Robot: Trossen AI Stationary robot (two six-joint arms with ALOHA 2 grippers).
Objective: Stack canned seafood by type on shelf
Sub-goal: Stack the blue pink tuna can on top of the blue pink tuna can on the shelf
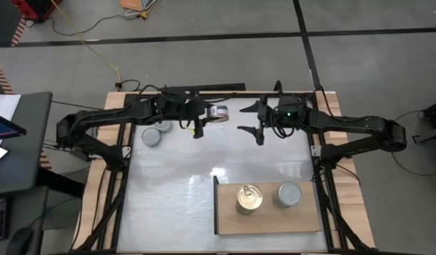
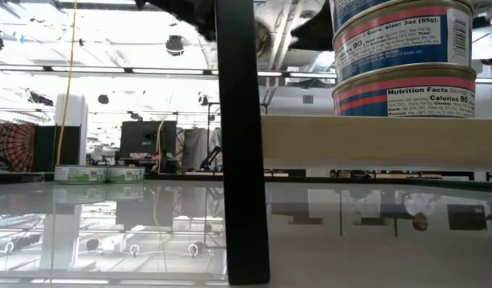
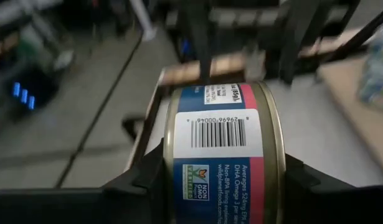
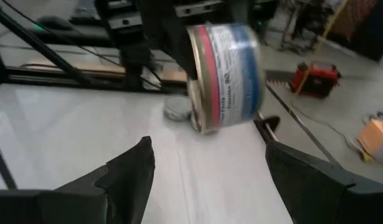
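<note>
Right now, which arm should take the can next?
Right. Its gripper is open and empty, facing the can that the left gripper holds up between them.

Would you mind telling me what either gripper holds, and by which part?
The left gripper clamps a blue-and-pink can by its flat ends; the right gripper holds nothing.

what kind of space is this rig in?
Likely a robotics lab or workshop: concrete floor with taped lines, loose yellow cable, a desk with a laptop beside the table, and open ceiling lights.
</note>
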